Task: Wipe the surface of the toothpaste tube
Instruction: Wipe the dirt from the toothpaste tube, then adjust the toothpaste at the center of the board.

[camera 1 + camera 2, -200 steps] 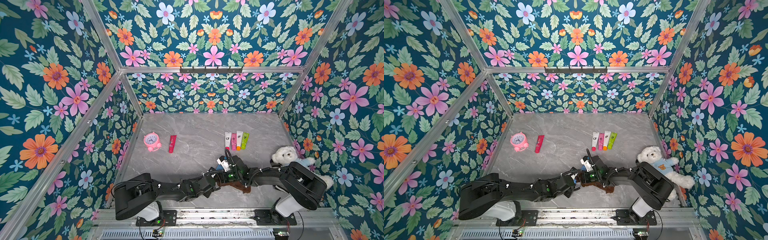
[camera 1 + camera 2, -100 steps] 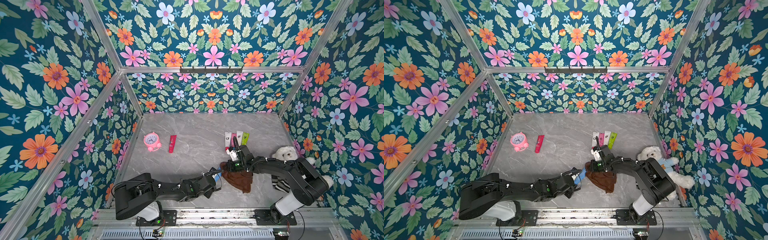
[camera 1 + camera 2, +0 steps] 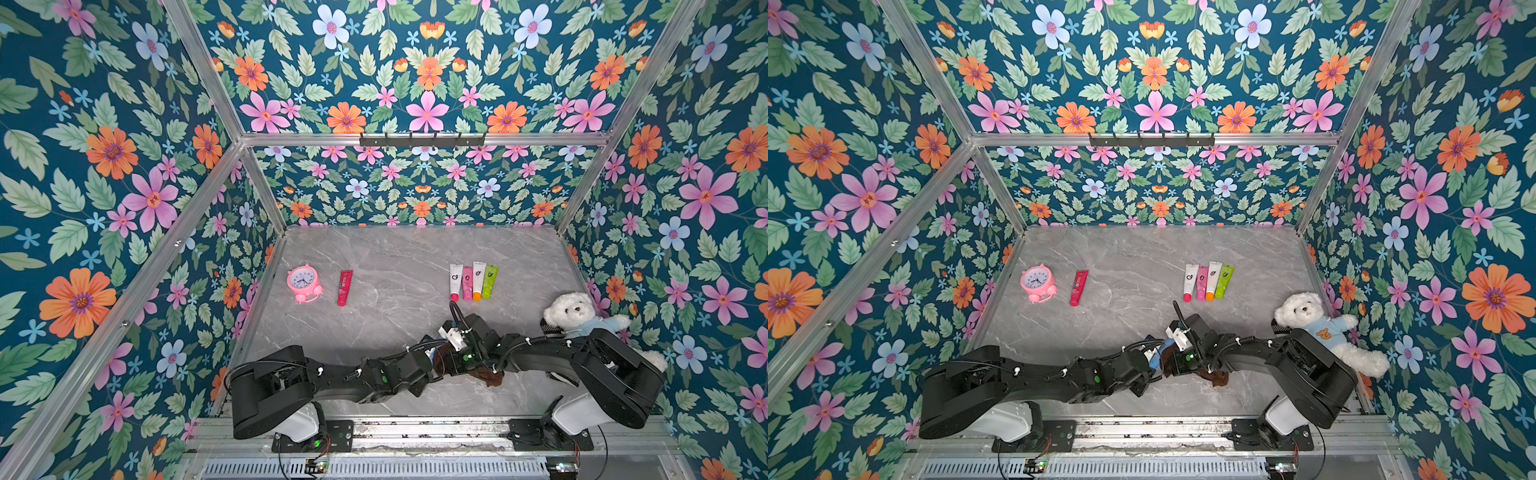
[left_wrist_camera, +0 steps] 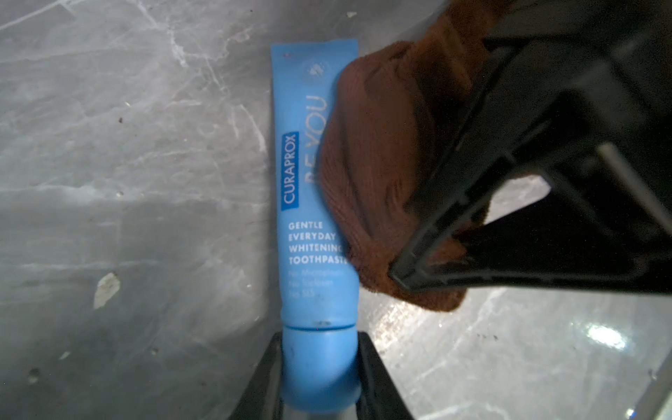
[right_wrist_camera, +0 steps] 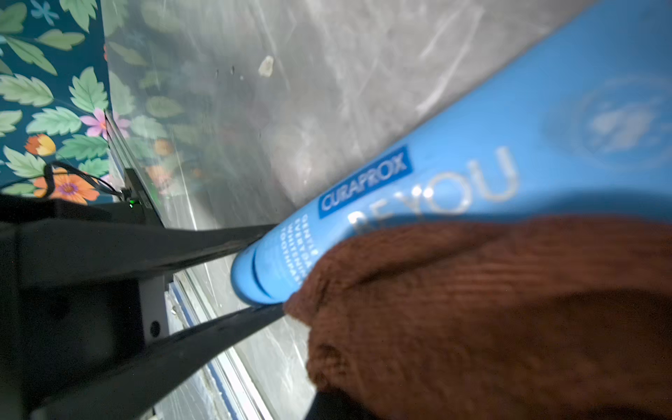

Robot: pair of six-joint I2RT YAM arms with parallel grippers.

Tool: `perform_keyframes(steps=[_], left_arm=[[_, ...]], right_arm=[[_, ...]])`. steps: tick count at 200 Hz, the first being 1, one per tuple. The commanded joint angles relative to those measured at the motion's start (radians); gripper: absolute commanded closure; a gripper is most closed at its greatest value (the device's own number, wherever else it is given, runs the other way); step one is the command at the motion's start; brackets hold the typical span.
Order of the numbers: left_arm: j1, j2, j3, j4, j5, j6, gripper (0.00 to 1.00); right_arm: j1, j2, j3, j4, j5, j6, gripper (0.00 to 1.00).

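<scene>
The blue toothpaste tube (image 4: 312,218) lies low over the marble table near its front edge, and a sliver of that tube (image 3: 1158,353) shows in a top view. My left gripper (image 4: 322,363) is shut on its cap, one finger on each side. A brown cloth (image 4: 378,163) is bunched in my right gripper (image 3: 455,359), which is shut on it. The cloth (image 5: 509,309) presses on the printed face of the tube (image 5: 472,152) and covers about half its width. It also hides the right fingertips in the right wrist view.
A pink alarm clock (image 3: 303,283) and a red tube (image 3: 345,287) lie at the back left. Several small coloured tubes (image 3: 473,282) lie in a row at the back centre. A white teddy bear (image 3: 582,316) rests against the right wall behind my right arm.
Half a second ago my right gripper held the cloth farther back, clear of the tube. It has now come forward and down onto the tube. The left arm has hardly moved.
</scene>
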Motion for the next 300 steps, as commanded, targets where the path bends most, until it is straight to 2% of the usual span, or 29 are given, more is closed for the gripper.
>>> perform_keyframes(steps=[1, 33, 57, 99, 119, 141, 153, 166, 200, 220, 239, 261, 300], left_arm=[[-0.001, 0.001, 0.003, -0.011, 0.013, 0.011, 1.0], [0.0, -0.039, -0.007, -0.056, -0.057, -0.036, 1.0], [0.011, -0.06, -0.005, -0.116, -0.122, -0.091, 1.0], [0.047, -0.021, 0.019, -0.191, -0.177, -0.192, 1.0], [0.071, 0.006, 0.051, -0.249, -0.191, -0.241, 0.88], [0.075, 0.005, 0.082, -0.244, -0.14, -0.231, 0.56], [0.075, -0.008, 0.096, -0.228, -0.107, -0.214, 0.46], [0.075, -0.023, 0.104, -0.203, -0.079, -0.185, 0.41], [0.078, -0.079, 0.096, -0.155, -0.046, -0.142, 0.39], [0.13, -0.135, 0.085, -0.15, -0.052, -0.169, 0.41], [0.267, -0.176, 0.064, -0.133, 0.054, -0.213, 0.42], [0.406, -0.189, 0.058, -0.112, 0.204, -0.209, 0.43], [0.533, -0.127, 0.078, -0.062, 0.486, -0.182, 0.49]], right_arm=[[-0.076, 0.024, 0.018, 0.001, 0.028, -0.009, 1.0], [-0.195, 0.005, 0.076, -0.085, 0.047, -0.059, 1.0], [-0.199, -0.062, 0.102, -0.191, 0.104, -0.104, 1.0], [-0.199, -0.201, 0.047, -0.284, 0.117, -0.116, 1.0], [-0.199, -0.267, 0.005, -0.312, 0.125, -0.12, 1.0], [-0.199, -0.331, -0.036, -0.317, 0.117, -0.119, 1.0], [-0.199, -0.362, -0.047, -0.318, 0.115, -0.119, 1.0], [-0.198, -0.381, -0.056, -0.311, 0.119, -0.115, 1.0], [-0.2, -0.364, -0.058, -0.292, 0.104, -0.121, 1.0], [-0.198, -0.37, -0.061, -0.285, 0.101, -0.122, 1.0], [-0.2, -0.379, -0.067, -0.278, 0.1, -0.121, 1.0], [-0.199, -0.395, -0.075, -0.272, 0.093, -0.122, 1.0], [-0.198, -0.422, -0.09, -0.259, 0.085, -0.123, 1.0]])
